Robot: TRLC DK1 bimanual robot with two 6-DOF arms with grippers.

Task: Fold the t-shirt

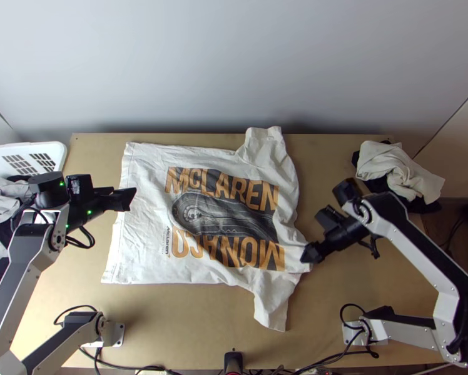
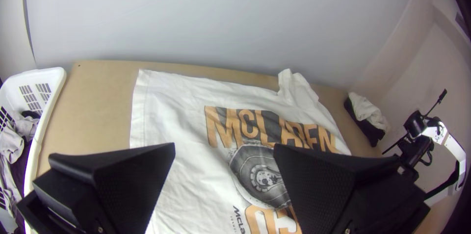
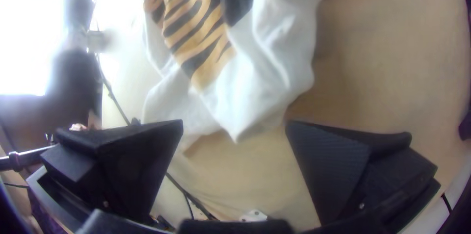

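Note:
A white t-shirt (image 1: 146, 219) with orange and black print lies spread on the table, hem toward the left, sleeves at the upper and lower right, its right side wrinkled. My left gripper (image 1: 129, 199) is over the shirt's left edge; in the left wrist view the left gripper (image 2: 224, 153) is open with nothing between its fingers. My right gripper (image 1: 309, 255) is at the shirt's lower right edge; in the right wrist view the right gripper (image 3: 234, 128) stands open, a crumpled corner of the shirt (image 3: 235, 111) lying just ahead, between its two fingers in the picture but not gripped.
A white basket (image 1: 60, 153) holding dark and grey cloths stands at the left edge. White and black cloths (image 1: 393, 169) are heaped at the table's back right corner. Cables (image 1: 140, 367) run along the near edge. Bare wood (image 1: 171, 312) lies in front of the shirt.

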